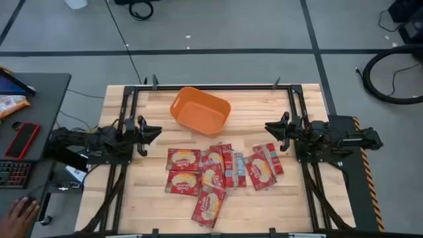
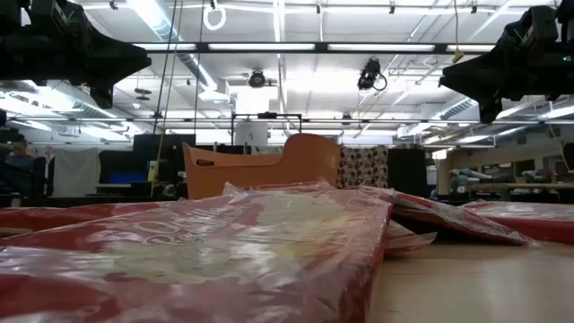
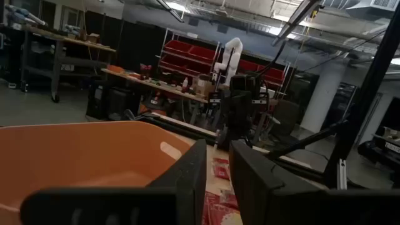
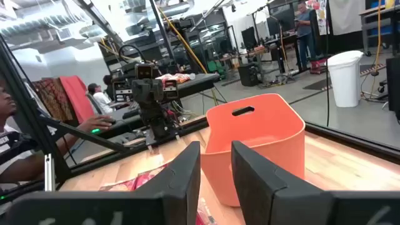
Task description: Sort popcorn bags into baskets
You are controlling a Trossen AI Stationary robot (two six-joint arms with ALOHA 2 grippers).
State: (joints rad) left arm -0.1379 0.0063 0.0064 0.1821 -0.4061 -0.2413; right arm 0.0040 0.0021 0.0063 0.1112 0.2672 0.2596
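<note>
The orange basket (image 1: 200, 110) stands on its base at the far middle of the wooden table; it also shows as the orange basket (image 2: 269, 166), (image 3: 81, 156), (image 4: 256, 150). Several red popcorn bags (image 1: 218, 175) lie flat and partly overlapping, near of the basket; in the low view the popcorn bags (image 2: 224, 242) fill the foreground. My left gripper (image 1: 157, 130) (image 3: 217, 178) hovers at the left, pointing right, above the table. My right gripper (image 1: 268, 126) (image 4: 215, 172) hovers at the right, pointing left. Both have their fingers close together and hold nothing.
Black frame rails (image 1: 125, 106) run along the table's left, right and far edges. Bare wood lies beside the basket and near both grippers. A grey side table (image 1: 39, 99) at the left carries a plain red slab (image 1: 22, 139); a person's hand (image 1: 20, 215) rests near it.
</note>
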